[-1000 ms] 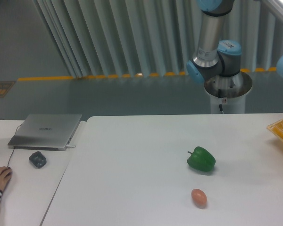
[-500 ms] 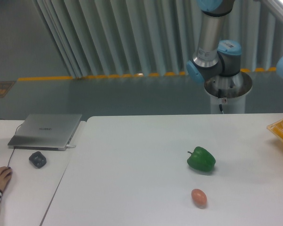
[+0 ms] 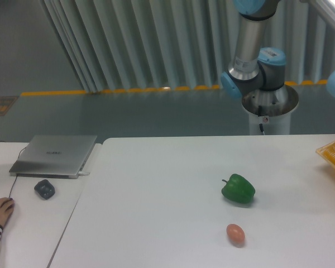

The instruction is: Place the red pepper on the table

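Camera view: neither red pepper nor hand shows, so its orientation cannot be told. Green pepper (image 3: 238, 188) and pinkish egg-shaped thing (image 3: 235, 234) lie unmoved on the white surface (image 3: 156, 223).

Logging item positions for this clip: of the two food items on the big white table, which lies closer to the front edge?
The small pinkish-orange egg-shaped item. It sits nearer the front edge of the table than the green pepper, which lies just behind it.

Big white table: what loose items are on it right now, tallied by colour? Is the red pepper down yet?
Green: 1, the green pepper
Pinkish-orange: 1, the egg-shaped thing
Yellow: 1, a basket at the right edge, mostly out of view
Red: 0, no red pepper visible
Total: 3
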Controlling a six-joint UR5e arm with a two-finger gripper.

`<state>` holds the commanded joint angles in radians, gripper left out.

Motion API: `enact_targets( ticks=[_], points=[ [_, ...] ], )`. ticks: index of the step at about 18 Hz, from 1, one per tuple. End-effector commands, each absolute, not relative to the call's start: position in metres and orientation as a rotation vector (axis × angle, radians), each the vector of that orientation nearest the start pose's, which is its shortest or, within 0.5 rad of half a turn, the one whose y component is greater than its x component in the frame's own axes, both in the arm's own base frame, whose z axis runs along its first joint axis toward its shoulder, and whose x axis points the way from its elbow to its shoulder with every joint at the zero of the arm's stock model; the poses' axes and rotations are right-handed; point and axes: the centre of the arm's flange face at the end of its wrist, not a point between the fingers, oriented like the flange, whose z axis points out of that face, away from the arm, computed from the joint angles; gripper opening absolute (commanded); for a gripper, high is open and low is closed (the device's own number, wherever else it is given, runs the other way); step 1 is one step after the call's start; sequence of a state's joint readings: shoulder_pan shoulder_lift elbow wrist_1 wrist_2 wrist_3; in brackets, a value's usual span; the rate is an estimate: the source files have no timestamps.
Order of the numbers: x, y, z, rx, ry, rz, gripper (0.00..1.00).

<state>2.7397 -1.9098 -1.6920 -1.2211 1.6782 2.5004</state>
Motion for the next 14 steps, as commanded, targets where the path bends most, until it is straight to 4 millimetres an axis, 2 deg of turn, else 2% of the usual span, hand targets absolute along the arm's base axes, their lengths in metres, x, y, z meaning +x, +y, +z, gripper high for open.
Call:
enact_targets(
  ticks=[7, 14],
  points=[
    [-0.4867, 0.3411, 0.2757, -2.518, 1.987, -0.223, 1.00],
    [-0.4880, 0.3397, 0.2740, -2.531, 1.970, -0.227, 0.75]
  ],
)
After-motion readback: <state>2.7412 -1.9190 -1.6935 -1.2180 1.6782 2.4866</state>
